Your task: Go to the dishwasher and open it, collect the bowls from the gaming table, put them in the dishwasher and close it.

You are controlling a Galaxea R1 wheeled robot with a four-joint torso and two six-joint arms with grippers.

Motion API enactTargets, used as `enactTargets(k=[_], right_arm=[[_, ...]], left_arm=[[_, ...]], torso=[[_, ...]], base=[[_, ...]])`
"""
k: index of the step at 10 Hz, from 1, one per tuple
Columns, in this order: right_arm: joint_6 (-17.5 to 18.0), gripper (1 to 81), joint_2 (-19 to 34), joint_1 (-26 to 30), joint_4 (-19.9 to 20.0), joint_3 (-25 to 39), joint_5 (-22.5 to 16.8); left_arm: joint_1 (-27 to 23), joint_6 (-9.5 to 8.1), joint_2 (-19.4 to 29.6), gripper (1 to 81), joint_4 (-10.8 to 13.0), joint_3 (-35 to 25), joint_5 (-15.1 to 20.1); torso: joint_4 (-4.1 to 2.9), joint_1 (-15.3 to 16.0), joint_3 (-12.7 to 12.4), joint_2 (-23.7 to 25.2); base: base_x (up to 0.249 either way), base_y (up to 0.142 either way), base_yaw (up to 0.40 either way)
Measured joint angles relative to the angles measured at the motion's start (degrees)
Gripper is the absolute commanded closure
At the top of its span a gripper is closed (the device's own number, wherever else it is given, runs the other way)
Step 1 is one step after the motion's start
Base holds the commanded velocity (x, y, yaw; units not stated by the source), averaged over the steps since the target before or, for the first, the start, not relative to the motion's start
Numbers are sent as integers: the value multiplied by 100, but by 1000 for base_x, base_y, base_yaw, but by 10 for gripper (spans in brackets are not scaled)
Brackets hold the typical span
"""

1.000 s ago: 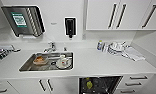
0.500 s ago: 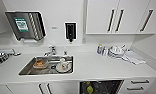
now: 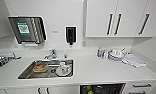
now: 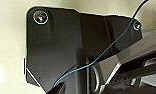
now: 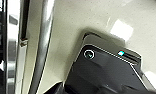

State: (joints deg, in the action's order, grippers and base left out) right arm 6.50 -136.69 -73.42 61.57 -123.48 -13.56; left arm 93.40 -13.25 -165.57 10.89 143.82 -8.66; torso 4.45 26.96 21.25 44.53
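Your head view has shifted since a second ago: the tabletop (image 3: 94,71) edge now sits lower in the picture and less of the cabinet fronts below it shows. That is the camera moving, not the things. The sink (image 3: 25,75), the dishes in it and the stack of dishes (image 3: 116,55) by the wall lie as they did.

The dishwasher (image 3: 102,89) is straight below the tabletop edge, right of the sink. You see its dark inside with something green in it, so I judge the door is already down and the opening step done. In your right wrist view a steel bar (image 5: 44,42) runs along a brushed steel strip, which I take for the dishwasher's handle and front, close to that arm.

You cannot tell from either wrist view whether the left or the right tool is wide or narrow, or whether it holds anything.

No gaming table and no bowls from it are in sight, so collecting appears not yet done.
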Motion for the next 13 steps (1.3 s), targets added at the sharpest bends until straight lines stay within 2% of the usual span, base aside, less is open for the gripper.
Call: enactTargets(k=[2,5,9,11,13], right_arm=[[0,10,185,-133,394,-107,24],[2,10,111,-166,621,-433,-27],[0,10,-193,-166,916,-1086,-354],[-13,10,-399,-130,1003,-1448,-662],[-50,10,-614,-39,1050,-1742,-913]], left_arm=[[34,2,2,10,0,0,11],[89,2,0,10,0,0,20],[98,2,5,10,0,0,50],[124,2,6,10,0,0,72],[124,2,17,10,0,0,80]], torso=[[0,262,-2,420],[0,645,-6,1036],[0,1154,-11,1849],[0,1392,-13,2232],[0,1454,37,2323]], base=[[0,0,0],[0,0,0],[0,0,0],[0,0,0],[0,0,0]])
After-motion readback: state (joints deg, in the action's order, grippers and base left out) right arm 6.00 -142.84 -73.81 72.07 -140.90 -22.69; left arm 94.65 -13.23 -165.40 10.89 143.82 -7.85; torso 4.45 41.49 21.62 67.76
